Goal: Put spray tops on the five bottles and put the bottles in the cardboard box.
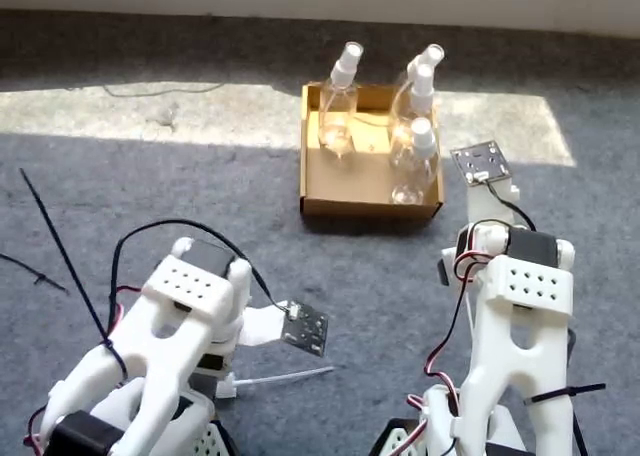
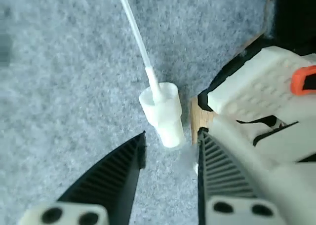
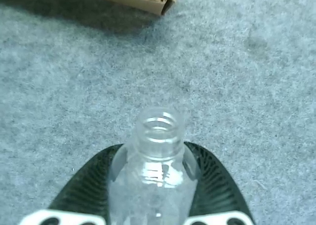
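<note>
The high view looks steeply down from behind both arms, well above the grey carpet, and faces the cardboard box at upper centre. The left wrist camera looks along the left gripper, close to the carpet. The right wrist camera looks along the right gripper, also near the carpet, and shares a corner of the box with the high view.

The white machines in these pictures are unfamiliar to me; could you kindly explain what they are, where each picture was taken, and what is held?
They are two robot arms on a grey carpet. The high view looks down on both and on a cardboard box holding four capped bottles. Each wrist view comes from a camera on one arm. The left gripper is open over a spray top lying on the carpet. The right gripper is shut on an uncapped bottle.
</note>
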Controlling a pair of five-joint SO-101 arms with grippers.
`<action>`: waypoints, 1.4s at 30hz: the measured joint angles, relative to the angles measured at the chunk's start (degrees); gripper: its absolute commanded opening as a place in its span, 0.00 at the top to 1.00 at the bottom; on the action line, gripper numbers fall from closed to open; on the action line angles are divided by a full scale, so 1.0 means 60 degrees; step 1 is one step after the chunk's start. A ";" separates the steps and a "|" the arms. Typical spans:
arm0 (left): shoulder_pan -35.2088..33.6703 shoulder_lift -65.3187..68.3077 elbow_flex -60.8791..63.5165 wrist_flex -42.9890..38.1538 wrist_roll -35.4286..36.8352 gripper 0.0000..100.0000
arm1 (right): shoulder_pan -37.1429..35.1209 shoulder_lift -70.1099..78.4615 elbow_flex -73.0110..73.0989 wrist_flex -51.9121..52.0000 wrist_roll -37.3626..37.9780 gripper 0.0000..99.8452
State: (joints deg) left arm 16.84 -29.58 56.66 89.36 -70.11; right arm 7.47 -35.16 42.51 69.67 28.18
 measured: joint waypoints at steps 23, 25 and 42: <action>-0.0908 0.0645 -0.0498 -0.2256 -0.0733 0.94 | -0.0015 0.0000 0.0000 0.0044 0.0000 1.00; -0.1172 0.0645 -0.1333 -0.1773 -0.1114 0.94 | -0.0015 0.0000 0.0000 0.0044 0.0000 1.00; -0.1582 0.0659 -0.2007 -0.3707 -0.1495 0.94 | -0.0015 0.0000 0.0000 0.0044 0.0000 1.00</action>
State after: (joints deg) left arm 7.34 -25.63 44.62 67.12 -79.08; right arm 7.38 -35.16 42.51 69.93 28.18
